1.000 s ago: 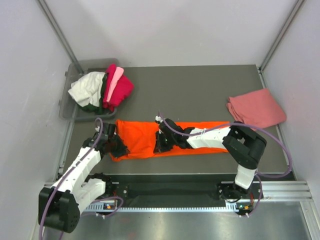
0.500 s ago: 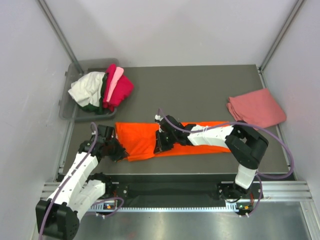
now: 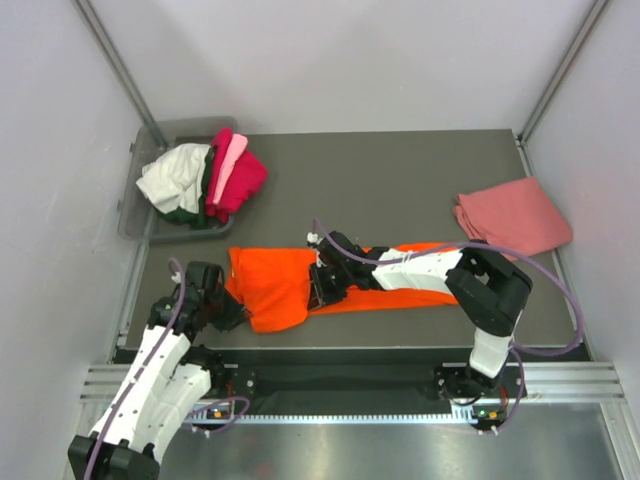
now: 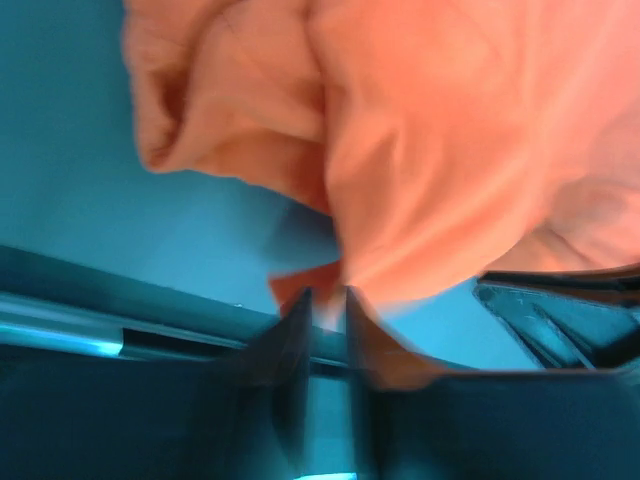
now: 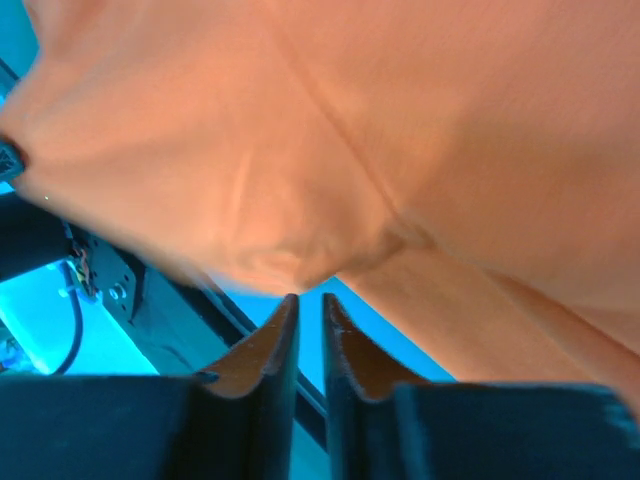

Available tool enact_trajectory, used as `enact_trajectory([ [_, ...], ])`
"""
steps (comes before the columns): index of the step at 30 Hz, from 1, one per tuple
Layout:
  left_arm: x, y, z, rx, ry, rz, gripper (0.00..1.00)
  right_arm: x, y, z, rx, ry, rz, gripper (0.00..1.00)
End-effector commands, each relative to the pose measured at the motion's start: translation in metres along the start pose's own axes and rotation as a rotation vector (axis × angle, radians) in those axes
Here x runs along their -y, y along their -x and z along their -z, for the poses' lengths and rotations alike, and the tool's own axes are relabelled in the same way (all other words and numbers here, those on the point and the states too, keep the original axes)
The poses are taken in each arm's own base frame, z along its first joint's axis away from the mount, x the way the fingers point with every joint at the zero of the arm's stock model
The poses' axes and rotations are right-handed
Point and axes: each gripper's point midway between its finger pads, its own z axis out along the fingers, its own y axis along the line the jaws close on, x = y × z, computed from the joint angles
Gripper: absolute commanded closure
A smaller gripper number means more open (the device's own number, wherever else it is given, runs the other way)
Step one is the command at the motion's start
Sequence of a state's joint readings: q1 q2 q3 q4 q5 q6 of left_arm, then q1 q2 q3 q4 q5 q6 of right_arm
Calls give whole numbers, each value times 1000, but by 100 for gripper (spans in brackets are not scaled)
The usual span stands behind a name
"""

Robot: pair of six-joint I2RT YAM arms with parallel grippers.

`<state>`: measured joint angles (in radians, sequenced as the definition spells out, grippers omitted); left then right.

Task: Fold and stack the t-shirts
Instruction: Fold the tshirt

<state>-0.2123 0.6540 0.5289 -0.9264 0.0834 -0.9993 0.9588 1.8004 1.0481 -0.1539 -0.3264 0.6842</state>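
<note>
The bright orange t-shirt [image 3: 275, 285] lies in a long strip across the near part of the table, its left end bunched. My left gripper [image 3: 230, 310] is at the shirt's near left corner, starting to open on a fold of orange cloth [image 4: 420, 180], which is being let go at the tips of the left gripper [image 4: 325, 300]. My right gripper [image 3: 318, 290] is at the shirt's middle, jaws nearly together with the orange cloth [image 5: 330, 150] just let go from the tips of the right gripper [image 5: 308, 298]. A folded salmon-pink t-shirt [image 3: 512, 217] lies at the far right.
A grey plastic bin [image 3: 135, 205] at the back left holds white [image 3: 175, 175], dark green [image 3: 203, 190], light pink [image 3: 232, 155] and magenta [image 3: 243, 180] shirts, which spill over its right rim. A black rail [image 3: 340, 378] runs along the table's near edge.
My left gripper has drawn back toward the near left edge, pulling the shirt's left end with it so that end bunches up. The right gripper has hardly moved.
</note>
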Motion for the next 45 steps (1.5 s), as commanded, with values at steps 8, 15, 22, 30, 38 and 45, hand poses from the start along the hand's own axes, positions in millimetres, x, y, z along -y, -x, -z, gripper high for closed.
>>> enact_trajectory([
  [8,5,43,38,178,91,-68,46,-11,33,47,154,-36,62,51],
  [15,43,58,11,161,5,-150,47,15,51,79,254,-103,38,55],
  [22,80,55,-21,80,-134,-195,51,38,37,106,335,-177,26,63],
  [30,77,64,-42,84,-81,-242,56,52,10,115,438,-109,-33,66],
  [38,51,45,-77,2,-19,-207,62,22,19,85,384,-43,-7,72],
  [45,16,49,-82,81,84,-217,62,-30,38,66,374,106,25,78],
])
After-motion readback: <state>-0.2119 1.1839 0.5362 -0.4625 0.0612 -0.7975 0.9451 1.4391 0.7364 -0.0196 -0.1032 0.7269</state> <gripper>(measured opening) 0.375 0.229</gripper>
